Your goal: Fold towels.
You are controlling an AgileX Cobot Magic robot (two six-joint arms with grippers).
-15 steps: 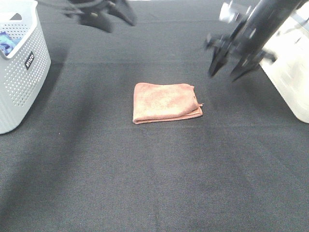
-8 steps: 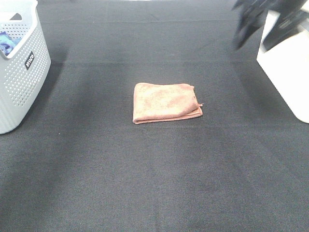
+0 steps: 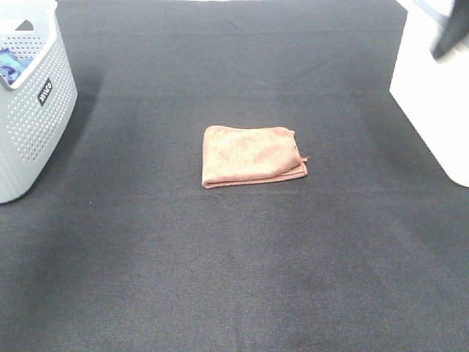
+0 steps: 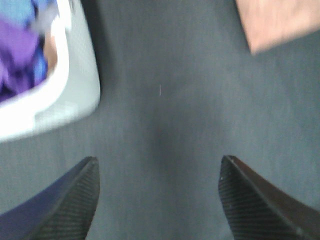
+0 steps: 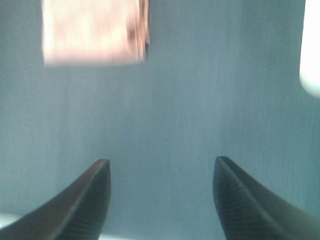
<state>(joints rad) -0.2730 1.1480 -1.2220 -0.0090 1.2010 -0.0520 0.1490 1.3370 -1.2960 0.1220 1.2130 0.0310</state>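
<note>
- From your high exterior camera you see the towel (image 3: 253, 155), a pinkish-brown cloth folded into a neat rectangle, lying flat near the middle of the black tabletop (image 3: 234, 279); a loose corner and a small thread stick out at its right edge; a white perforated basket (image 3: 33, 110) stands at the far left with something blue showing inside; a white bin (image 3: 432, 95) stands at the far right, well apart from the towel; a dark blurred piece of the right gripper (image 3: 453, 33) crosses the top right corner above that bin; the left gripper is not visible here.
- In your left wrist camera the left gripper (image 4: 159, 197) is spread wide with nothing between its two dark ribbed fingers (image 4: 75, 200); bare tabletop fills the gap; the basket rim (image 4: 75, 95) shows with purple and blue cloth inside, and a corner of the towel (image 4: 280, 22) shows on the other side; the view is blurred.
- In your right wrist camera the right gripper (image 5: 161, 197) is likewise wide apart and holds nothing; the towel (image 5: 92, 32) lies beyond its fingertips, not touching them; an edge of the white bin (image 5: 311, 50) sits at the side; this view is blurred too.
</note>
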